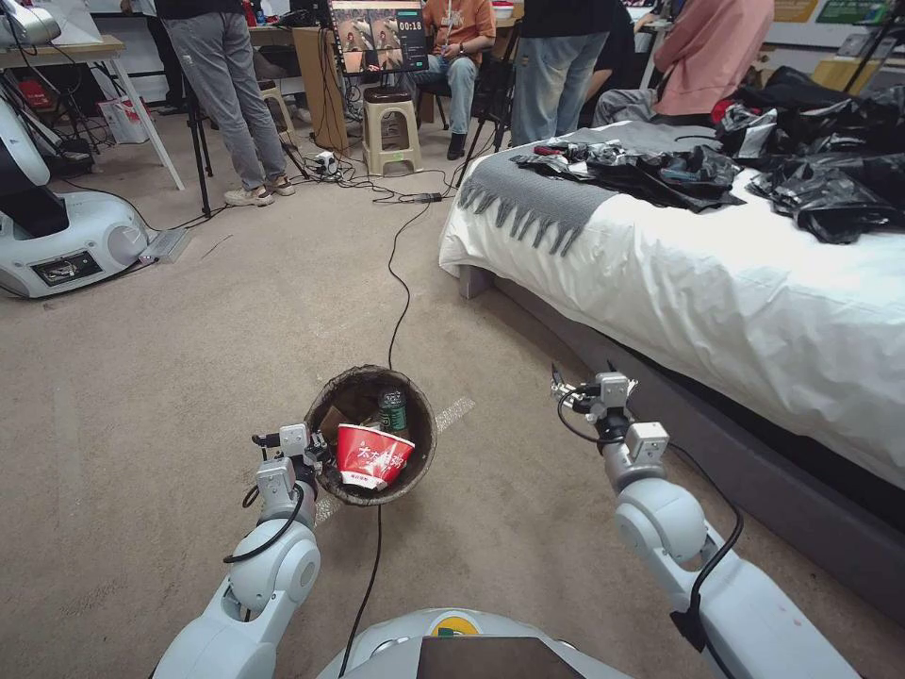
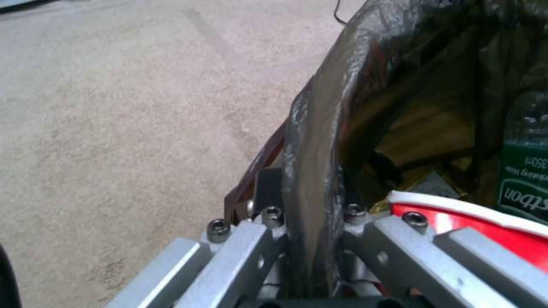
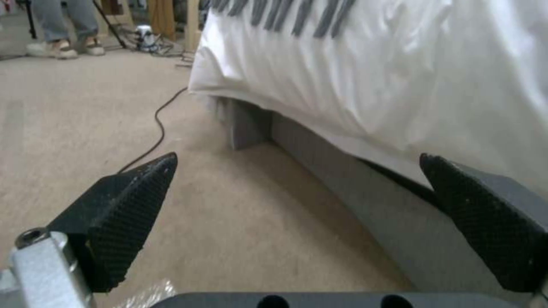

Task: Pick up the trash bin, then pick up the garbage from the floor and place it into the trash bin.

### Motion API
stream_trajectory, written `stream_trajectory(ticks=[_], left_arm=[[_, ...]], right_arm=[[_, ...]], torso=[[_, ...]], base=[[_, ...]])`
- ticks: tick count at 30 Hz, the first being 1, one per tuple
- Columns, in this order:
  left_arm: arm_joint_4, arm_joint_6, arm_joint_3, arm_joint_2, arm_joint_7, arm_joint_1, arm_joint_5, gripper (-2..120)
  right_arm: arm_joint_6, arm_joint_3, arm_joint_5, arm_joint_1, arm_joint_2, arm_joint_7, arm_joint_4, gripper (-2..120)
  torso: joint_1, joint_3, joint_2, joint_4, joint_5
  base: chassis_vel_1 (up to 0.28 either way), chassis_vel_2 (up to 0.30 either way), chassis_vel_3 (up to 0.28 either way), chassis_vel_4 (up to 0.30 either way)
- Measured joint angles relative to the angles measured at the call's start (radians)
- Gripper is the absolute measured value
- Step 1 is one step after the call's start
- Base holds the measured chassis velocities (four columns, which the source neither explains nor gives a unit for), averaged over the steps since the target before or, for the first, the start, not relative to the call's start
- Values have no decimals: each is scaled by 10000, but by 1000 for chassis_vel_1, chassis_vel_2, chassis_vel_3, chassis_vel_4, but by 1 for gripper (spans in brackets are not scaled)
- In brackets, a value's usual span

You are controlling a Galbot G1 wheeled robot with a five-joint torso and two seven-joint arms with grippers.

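The trash bin (image 1: 424, 443) is round with a dark liner and sits in front of me, left of centre. My left gripper (image 1: 316, 459) is shut on its near-left rim. In the left wrist view the left gripper (image 2: 311, 222) pinches the liner-covered rim (image 2: 311, 162), one finger inside and one outside. Garbage lies inside: a red-and-white noodle cup (image 1: 372, 455) (image 2: 485, 231), a green-labelled bottle (image 1: 393, 410) (image 2: 522, 171) and a tan paper piece (image 1: 332, 420). My right gripper (image 1: 566, 385) (image 3: 297, 171) hangs open and empty over the carpet beside the bed, its black fingertips (image 3: 131, 201) wide apart.
A bed (image 1: 707, 283) (image 3: 400, 77) with a white cover and black bags (image 1: 830, 179) fills the right side. A black cable (image 1: 401, 283) runs along the carpet under the bin. Another robot's base (image 1: 66, 245) stands far left. People, a stool (image 1: 389, 127) and a tripod are at the back.
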State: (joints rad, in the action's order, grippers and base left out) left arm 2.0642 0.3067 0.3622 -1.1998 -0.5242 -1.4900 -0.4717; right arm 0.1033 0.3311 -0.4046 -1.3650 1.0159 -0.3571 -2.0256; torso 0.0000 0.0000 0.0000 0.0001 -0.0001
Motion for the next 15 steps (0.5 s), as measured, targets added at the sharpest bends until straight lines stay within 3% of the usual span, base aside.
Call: stream_trajectory(ticks=[15], left_arm=[[169,-5,-38,-1,-256,-55,-358,0]], right_arm=[[-211,-386,717,-617,709,74,-358,100]], torso=[[0,0,0,-3,-1]], base=[[0,0,0,0]])
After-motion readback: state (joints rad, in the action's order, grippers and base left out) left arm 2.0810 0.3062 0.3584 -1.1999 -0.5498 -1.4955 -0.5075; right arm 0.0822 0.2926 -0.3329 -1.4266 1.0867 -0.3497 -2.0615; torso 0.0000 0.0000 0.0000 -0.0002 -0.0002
